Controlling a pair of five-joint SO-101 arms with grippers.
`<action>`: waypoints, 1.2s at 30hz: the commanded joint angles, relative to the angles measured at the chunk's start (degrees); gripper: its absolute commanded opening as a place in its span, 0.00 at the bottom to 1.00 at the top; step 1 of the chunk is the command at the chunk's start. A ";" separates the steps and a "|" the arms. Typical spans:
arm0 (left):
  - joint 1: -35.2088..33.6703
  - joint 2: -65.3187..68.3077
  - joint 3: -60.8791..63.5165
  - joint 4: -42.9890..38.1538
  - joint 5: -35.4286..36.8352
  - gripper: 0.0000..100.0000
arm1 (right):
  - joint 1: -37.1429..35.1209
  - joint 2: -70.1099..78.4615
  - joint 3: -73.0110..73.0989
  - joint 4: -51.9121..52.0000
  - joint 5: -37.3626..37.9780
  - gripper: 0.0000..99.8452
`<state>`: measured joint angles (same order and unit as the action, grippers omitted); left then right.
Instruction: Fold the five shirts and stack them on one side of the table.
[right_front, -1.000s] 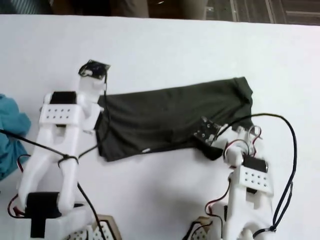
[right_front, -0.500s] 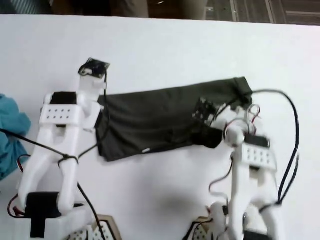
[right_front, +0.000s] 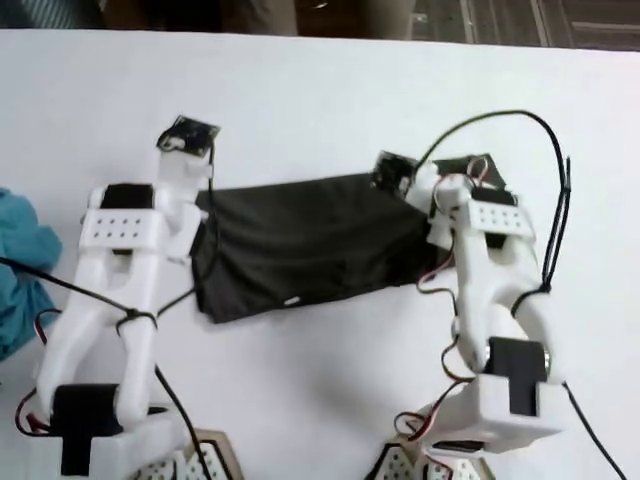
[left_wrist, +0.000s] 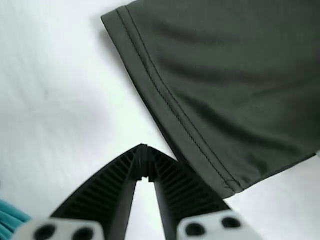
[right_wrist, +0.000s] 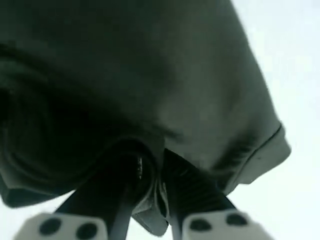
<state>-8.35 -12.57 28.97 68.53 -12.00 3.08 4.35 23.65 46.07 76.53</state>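
Note:
A dark green shirt (right_front: 300, 245) lies folded into a long band across the middle of the white table (right_front: 320, 90). My right gripper (right_wrist: 150, 170) is shut on a bunch of the shirt's cloth (right_wrist: 150, 75) at its right end, part of which is raised and pulled in toward the middle. The right arm (right_front: 485, 260) stands over that end. My left gripper (left_wrist: 143, 176) is shut with nothing in it, resting on the table just beside the stitched hem (left_wrist: 170, 115) at the shirt's left end.
A crumpled teal shirt (right_front: 20, 265) sits at the table's left edge, and a bit of it (left_wrist: 7, 220) lies behind the left gripper. Cables (right_front: 550, 200) loop off the right arm. Bare table lies beyond and in front of the dark shirt.
The right arm swung from the shirt's near right corner toward the far side, carrying part of the right end with it. The shirt still reaches about as far right as before. The left arm stayed still.

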 joint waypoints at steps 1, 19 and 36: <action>0.09 -2.46 -0.31 -0.44 0.09 0.03 | -0.66 0.40 -5.89 0.31 -0.26 0.02; 0.09 -2.46 -0.31 -0.26 0.18 0.03 | -1.10 11.91 -8.53 -0.48 -0.35 0.21; 0.18 -2.46 -0.40 -0.70 0.09 0.03 | 0.13 -5.41 -8.35 0.75 -0.26 0.16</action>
<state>-8.35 -12.57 28.97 68.53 -12.00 2.64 3.12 17.49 46.51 76.53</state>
